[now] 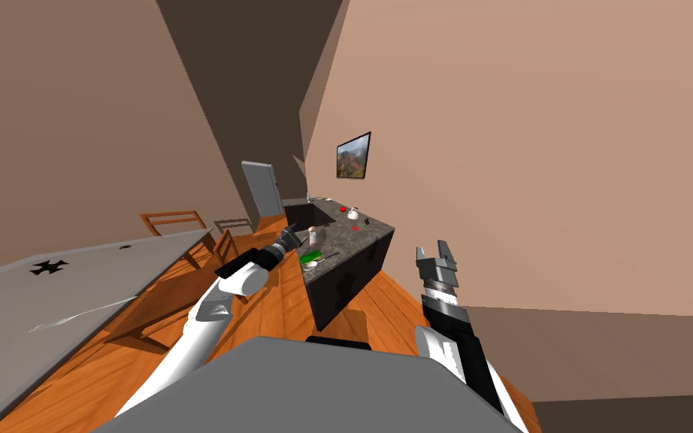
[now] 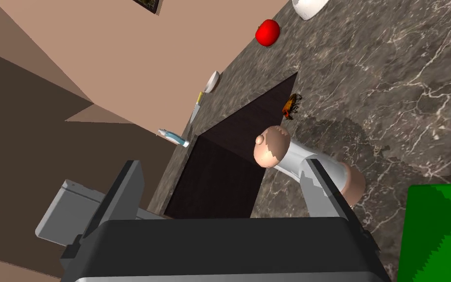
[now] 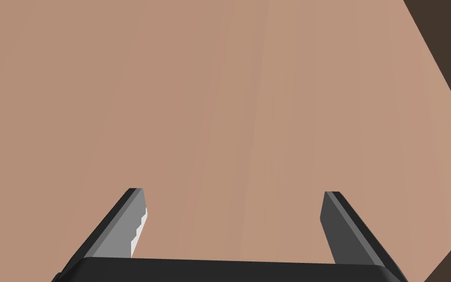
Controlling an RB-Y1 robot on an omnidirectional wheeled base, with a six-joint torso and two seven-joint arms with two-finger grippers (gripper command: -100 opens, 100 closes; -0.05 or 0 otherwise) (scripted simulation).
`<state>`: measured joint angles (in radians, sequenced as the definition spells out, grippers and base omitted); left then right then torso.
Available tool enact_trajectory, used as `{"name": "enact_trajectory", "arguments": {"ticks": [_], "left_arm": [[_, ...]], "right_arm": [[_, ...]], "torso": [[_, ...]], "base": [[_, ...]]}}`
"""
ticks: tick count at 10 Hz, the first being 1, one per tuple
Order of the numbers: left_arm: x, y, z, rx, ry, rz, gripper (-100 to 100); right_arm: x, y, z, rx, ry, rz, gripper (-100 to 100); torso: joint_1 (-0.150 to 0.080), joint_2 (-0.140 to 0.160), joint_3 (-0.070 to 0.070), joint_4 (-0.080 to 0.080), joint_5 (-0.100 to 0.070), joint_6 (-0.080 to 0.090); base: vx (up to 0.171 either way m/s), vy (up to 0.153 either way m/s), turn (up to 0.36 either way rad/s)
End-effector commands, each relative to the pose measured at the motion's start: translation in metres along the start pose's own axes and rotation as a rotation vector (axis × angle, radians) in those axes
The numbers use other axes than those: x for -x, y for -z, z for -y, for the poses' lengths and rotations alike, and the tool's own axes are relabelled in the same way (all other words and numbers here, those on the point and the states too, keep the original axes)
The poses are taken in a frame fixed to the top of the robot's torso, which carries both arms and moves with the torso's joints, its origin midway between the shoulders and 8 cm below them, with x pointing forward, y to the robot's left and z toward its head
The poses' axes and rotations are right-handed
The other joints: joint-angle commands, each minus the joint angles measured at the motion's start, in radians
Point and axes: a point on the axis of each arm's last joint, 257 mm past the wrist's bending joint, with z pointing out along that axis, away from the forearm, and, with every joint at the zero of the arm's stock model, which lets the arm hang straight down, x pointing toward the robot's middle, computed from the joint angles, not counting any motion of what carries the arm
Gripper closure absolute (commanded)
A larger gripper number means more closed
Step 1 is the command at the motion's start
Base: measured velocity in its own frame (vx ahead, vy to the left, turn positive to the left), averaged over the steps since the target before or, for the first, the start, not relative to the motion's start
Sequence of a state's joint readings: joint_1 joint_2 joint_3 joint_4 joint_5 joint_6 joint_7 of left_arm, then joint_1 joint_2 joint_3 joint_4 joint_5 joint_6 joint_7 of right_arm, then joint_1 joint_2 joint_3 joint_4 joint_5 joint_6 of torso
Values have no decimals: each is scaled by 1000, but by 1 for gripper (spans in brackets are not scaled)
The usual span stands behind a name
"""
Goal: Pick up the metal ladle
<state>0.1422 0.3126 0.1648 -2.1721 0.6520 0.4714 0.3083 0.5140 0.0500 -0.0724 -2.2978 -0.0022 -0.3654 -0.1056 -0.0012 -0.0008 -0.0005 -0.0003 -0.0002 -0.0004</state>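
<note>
My left gripper [image 2: 224, 165] hovers at the sink [image 2: 219, 181] edge, fingers apart, nothing held, shaker [image 2: 298, 161] by one finger. Green block [image 2: 437, 230] just beside. Ladle [image 1: 328, 256] is likely the thin grey piece against that block: swing over, set fingers across its handle, avoid the shaker. Right gripper [image 3: 234, 192] apart, idle.

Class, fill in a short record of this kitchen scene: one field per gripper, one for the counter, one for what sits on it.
Counter: dark marble with a sunken sink
On counter: white cylinder with beige ends, red round thing, green block
Left gripper: fingers open, over the sink's edge, near the cylinder
Right gripper: fingers open, raised
Held: nothing
</note>
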Motion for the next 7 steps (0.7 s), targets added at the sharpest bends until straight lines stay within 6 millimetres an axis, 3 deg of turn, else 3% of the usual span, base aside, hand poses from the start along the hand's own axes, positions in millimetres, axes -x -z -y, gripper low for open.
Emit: {"name": "enact_trajectory", "arguments": {"ticks": [1,7], "left_arm": [[3,-2,-8,45,40,7,-100],[17,-1,-37,196,109,52,-100]], "right_arm": [[0,0,0,0,0,0,0],[0,0,0,0,0,0,0]], "torso": [[0,0,0,0,0,0],[-1,-1,0,0,0,0]], "base": [[14,-24,-55],[20,-33,-31]]}}
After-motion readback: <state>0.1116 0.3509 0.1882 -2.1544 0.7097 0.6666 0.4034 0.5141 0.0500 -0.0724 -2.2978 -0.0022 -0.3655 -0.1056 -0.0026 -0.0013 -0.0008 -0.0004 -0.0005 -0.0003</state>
